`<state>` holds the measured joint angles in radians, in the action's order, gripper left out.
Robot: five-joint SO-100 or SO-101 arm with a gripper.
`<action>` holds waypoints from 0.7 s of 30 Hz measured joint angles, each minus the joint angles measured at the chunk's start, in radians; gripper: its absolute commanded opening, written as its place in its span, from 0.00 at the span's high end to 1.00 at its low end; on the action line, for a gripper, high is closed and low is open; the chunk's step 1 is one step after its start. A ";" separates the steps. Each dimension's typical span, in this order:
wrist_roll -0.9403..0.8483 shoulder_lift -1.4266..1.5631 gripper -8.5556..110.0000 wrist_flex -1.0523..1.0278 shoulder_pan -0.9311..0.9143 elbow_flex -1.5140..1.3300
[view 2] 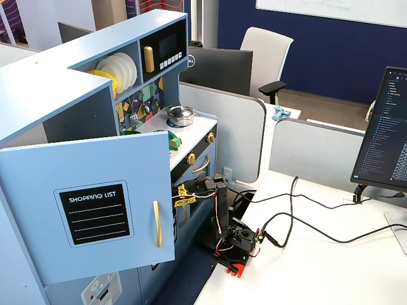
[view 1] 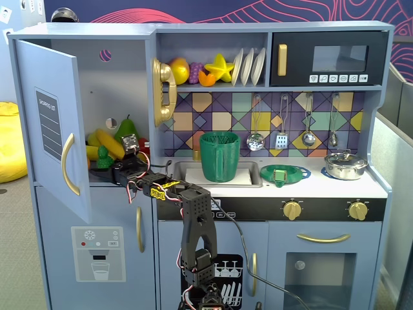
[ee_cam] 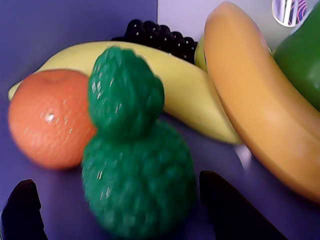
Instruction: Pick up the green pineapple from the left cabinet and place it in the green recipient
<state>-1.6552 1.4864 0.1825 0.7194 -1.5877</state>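
Note:
The green pineapple (ee_cam: pixel 137 165) stands on the floor of the left cabinet (view 1: pixel 48 123), whose door is swung open. In the wrist view my gripper (ee_cam: pixel 117 181) is open, with one dark finger (ee_cam: pixel 22 212) to the pineapple's left and the other to its right, both apart from it. In a fixed view the pineapple (view 1: pixel 103 157) shows just past my gripper (view 1: pixel 111 169), which reaches into the cabinet. The green recipient (view 1: pixel 219 156) stands upright in the sink on the counter, to the right. In the other fixed view the open door (view 2: pixel 95 210) hides the gripper and the pineapple.
An orange (ee_cam: pixel 47 117), a yellow banana (ee_cam: pixel 185 95), an orange-yellow banana (ee_cam: pixel 255 100), dark grapes (ee_cam: pixel 160 37) and a dark-green pear (view 1: pixel 126 128) crowd round the pineapple. A flat green strainer (view 1: pixel 282 173) and a metal pot (view 1: pixel 345 165) sit on the counter.

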 measured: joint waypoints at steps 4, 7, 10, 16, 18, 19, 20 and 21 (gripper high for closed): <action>0.000 -0.080 0.65 -0.038 -0.020 0.104; 0.000 -0.132 0.67 -0.060 -0.046 0.169; 0.003 -0.175 0.69 -0.064 -0.054 0.218; 0.014 -0.250 0.93 -0.075 -0.049 0.311; 0.012 -0.262 0.93 -0.081 -0.041 0.333; 0.012 -0.264 0.93 -0.081 -0.038 0.336; 0.011 -0.264 0.93 -0.081 -0.035 0.336; 0.005 -0.264 0.93 -0.075 -0.031 0.336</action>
<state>-1.6506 1.2226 0.1074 0.6888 -1.2517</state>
